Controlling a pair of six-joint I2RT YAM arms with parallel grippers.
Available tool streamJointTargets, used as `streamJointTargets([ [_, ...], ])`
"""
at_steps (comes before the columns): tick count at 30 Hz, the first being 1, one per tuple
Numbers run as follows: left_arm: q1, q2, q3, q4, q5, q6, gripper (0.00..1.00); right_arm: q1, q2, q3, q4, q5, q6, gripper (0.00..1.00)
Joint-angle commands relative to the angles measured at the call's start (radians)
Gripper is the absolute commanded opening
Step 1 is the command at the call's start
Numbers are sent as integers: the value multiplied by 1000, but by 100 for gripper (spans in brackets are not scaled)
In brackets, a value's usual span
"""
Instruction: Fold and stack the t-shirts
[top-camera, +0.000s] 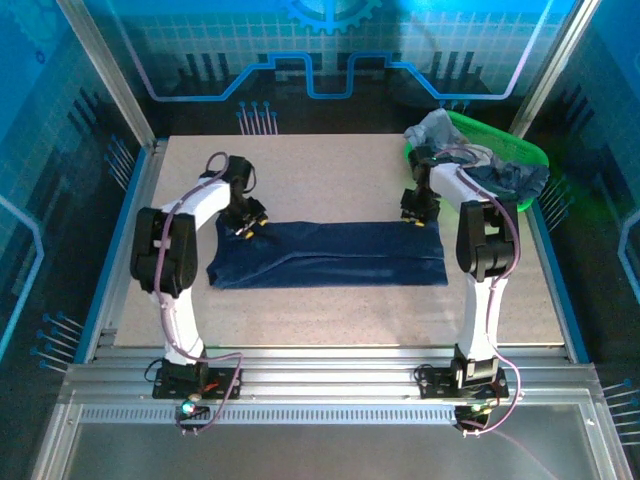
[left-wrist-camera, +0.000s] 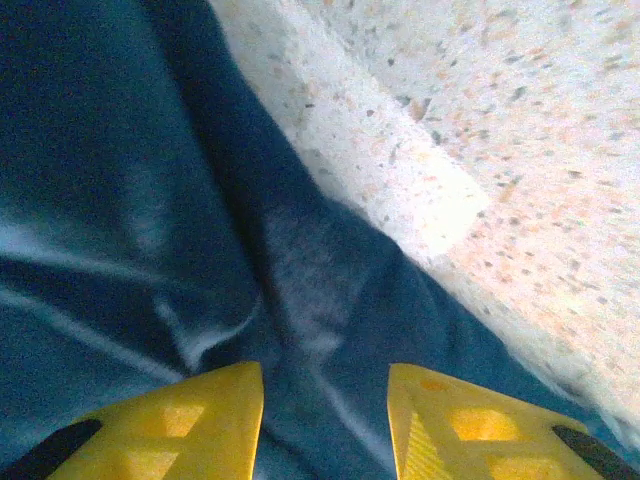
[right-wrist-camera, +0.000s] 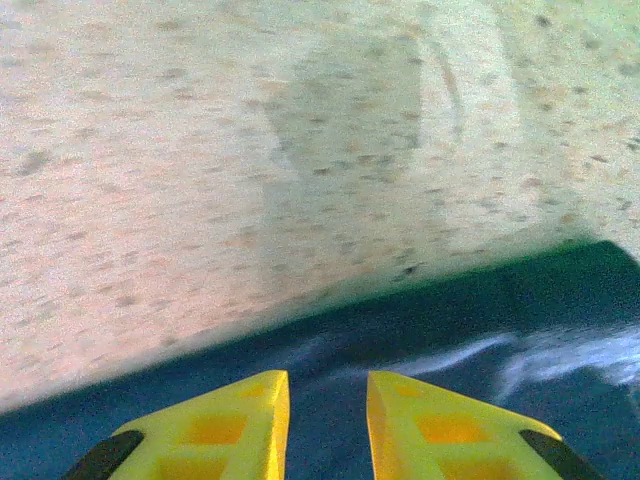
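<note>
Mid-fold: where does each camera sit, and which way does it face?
Top external: above and behind the arm bases, looking down on the table, left claw, right claw, navy t-shirt, green basket.
Left wrist: looks down past its yellow fingers at t-shirt cloth.
Right wrist: likewise, at the t-shirt's edge and bare table.
Shared: all show the t-shirt.

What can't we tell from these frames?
- Top view: whether left hand or right hand grips the navy t-shirt; too small, hands cover the contact.
- Left wrist view: cloth lies under the finger gap, grip unclear; finger bases cut by the bottom edge.
- Right wrist view: blur smears the shirt's edge.
- Green basket, top view: shirt count; clothes piled over each other.
</note>
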Motion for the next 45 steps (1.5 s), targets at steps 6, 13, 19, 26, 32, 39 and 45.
streamJointTargets([
  [6, 194, -134, -177, 8, 111, 259, 30, 136, -166, -99, 97, -107, -47, 33],
  [13, 206, -69, -172, 72, 140, 434, 31, 159, -150, -158, 130, -200, -42, 33],
  [19, 206, -32, -186, 99, 113, 467, 35, 160, -134, -146, 117, -198, -34, 33],
  [26, 206, -23, -185, 128, 90, 484, 37, 160, -131, -143, 110, -201, -34, 33],
  [32, 204, -19, -186, 153, 105, 487, 19, 162, -125, -146, 108, -203, -34, 33],
  [39, 203, -90, -217, 161, 87, 466, 0, 163, -126, -143, 107, -196, -37, 33],
  [45, 203, -202, -268, 137, 78, 431, 0, 163, -122, -140, 104, -186, -33, 32],
])
